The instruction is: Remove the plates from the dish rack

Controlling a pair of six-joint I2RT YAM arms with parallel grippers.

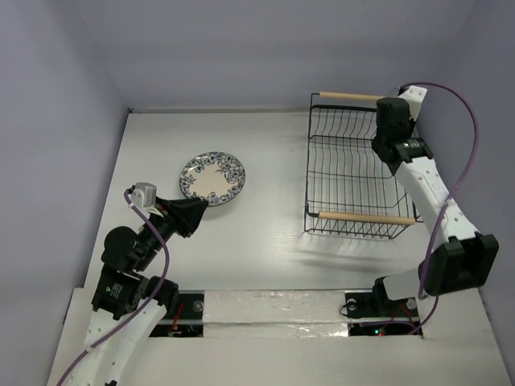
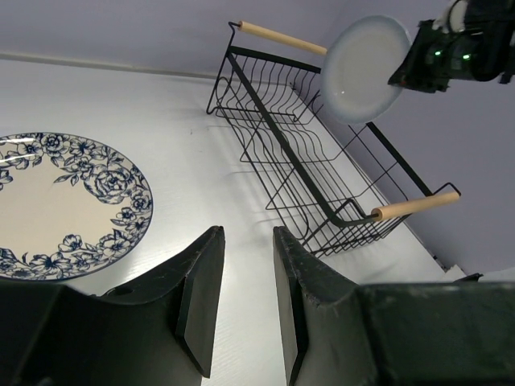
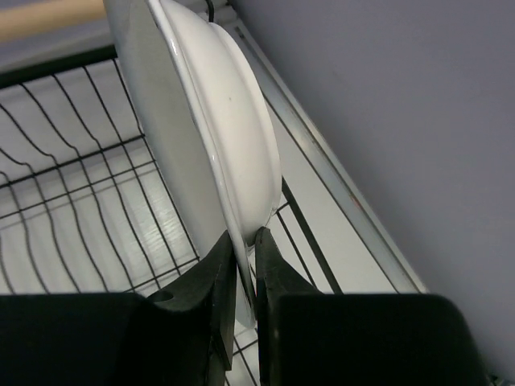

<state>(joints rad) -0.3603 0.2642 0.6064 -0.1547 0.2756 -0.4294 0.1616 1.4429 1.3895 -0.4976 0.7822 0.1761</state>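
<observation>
Since the plain white plate (image 3: 209, 121), upper right above the dish rack (image 1: 354, 173), is pinched only at its rim by the right gripper (image 3: 244, 241), a jerk could pivot it loose onto the wires. Left gripper (image 2: 245, 241): spread & empty, lower left.

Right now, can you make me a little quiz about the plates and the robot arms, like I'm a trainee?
1. True or false: the blue-patterned plate lies flat on the table, outside the dish rack.
2. Fill in the gap: the left gripper holds nothing, and its jaws stand ____.
3. What grips the plain white plate by its rim, above the dish rack?
A) the left gripper
B) the right gripper
C) nothing, it sits in the rack

Key: 1 true; 2 open; 3 B.
</observation>
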